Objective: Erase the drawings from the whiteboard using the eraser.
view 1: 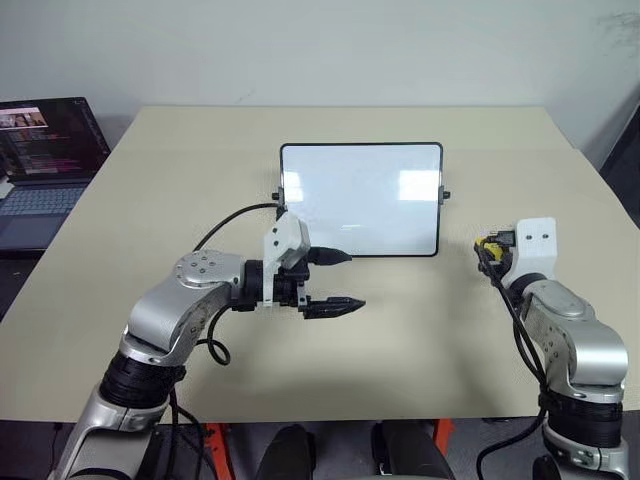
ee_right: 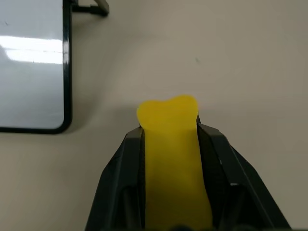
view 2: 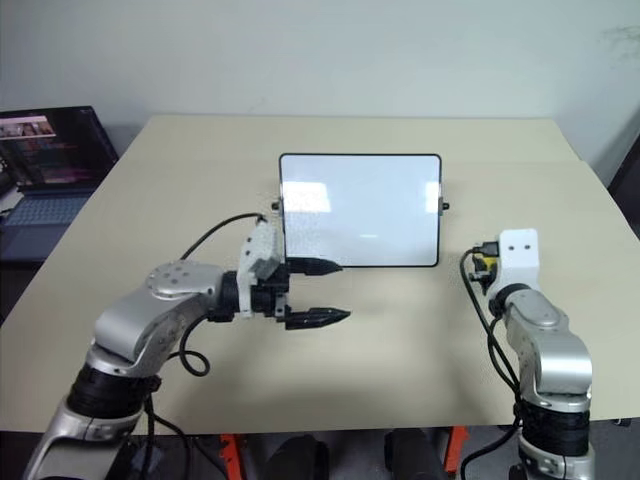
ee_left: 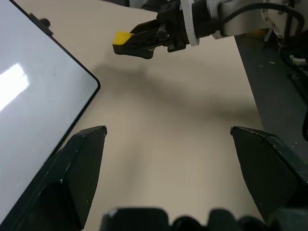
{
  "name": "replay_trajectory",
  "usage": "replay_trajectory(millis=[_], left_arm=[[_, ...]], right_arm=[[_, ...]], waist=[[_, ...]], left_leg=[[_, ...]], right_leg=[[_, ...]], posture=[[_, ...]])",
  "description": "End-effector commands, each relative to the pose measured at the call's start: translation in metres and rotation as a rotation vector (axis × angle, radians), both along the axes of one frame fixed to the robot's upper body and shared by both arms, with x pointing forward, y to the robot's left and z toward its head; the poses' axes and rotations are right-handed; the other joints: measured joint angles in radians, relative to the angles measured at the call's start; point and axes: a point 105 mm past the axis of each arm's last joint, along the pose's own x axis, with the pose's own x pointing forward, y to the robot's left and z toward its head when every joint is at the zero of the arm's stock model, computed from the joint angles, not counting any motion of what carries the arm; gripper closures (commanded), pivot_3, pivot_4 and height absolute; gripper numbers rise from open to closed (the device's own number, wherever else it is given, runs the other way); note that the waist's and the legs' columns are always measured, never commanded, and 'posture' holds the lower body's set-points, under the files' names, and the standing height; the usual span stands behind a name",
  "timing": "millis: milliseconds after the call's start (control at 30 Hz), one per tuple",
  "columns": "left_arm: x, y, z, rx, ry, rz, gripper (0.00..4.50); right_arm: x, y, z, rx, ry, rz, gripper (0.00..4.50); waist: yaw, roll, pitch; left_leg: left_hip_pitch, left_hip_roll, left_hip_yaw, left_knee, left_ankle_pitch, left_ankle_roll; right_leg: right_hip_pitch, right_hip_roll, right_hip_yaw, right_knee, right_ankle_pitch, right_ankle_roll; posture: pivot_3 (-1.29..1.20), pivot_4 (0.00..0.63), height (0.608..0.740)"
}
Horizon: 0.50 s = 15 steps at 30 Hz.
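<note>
Eraser (ee_right: 169,159) is pinched in my right gripper (ee_right: 168,132), off the board's (view 1: 361,199) right side, above the bare surface (view 1: 420,330) toward the right edge. It bulges between the fingers, so I judge it soft and light; gripping mid-block suits it. Left gripper (view 1: 338,282) hangs wide, holding nothing, near the board's lower left corner. No drawings show on the white; glare may be hiding faint traces. The eraser's dark underside is hidden.
</note>
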Motion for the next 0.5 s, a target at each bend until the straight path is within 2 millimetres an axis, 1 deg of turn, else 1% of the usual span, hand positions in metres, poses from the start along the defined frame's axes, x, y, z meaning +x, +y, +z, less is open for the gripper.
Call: replay_trajectory(millis=[33,133,200,500], left_arm=[[0.0,-0.004,0.006,-0.006,-0.053,-0.028,0.0],[0.005,-0.004,0.002,0.025,-0.09,-0.016,0.0],[0.002,-0.004,-0.003,0.045,-0.105,-0.03,0.0],[0.008,-0.003,-0.004,0.063,-0.157,-0.004,0.0]], right_arm=[[-0.003,-0.004,0.013,0.027,-0.047,-0.03,3.27],[-0.005,-0.005,0.007,0.069,-0.023,-0.05,3.27],[-0.005,-0.004,0.005,0.075,-0.019,-0.048,3.27],[0.002,-0.002,0.002,0.085,-0.013,-0.038,3.27]], waist=[[0.0,0.0,0.0],[0.0,0.0,0.0],[0.0,0.0,0.0],[0.0,0.0,0.0]], left_leg=[[0.0,0.0,0.0,0.0,0.0,0.0],[0.0,0.0,0.0,0.0,0.0,0.0],[0.0,0.0,0.0,0.0,0.0,0.0],[0.0,0.0,0.0,0.0,0.0,0.0]], right_leg=[[0.0,0.0,0.0,0.0,0.0,0.0],[0.0,0.0,0.0,0.0,0.0,0.0],[0.0,0.0,0.0,0.0,0.0,0.0],[0.0,0.0,0.0,0.0,0.0,0.0]], posture=[[0.0,0.15,0.74],[0.0,0.15,0.74],[0.0,0.15,0.74],[0.0,0.15,0.74]])
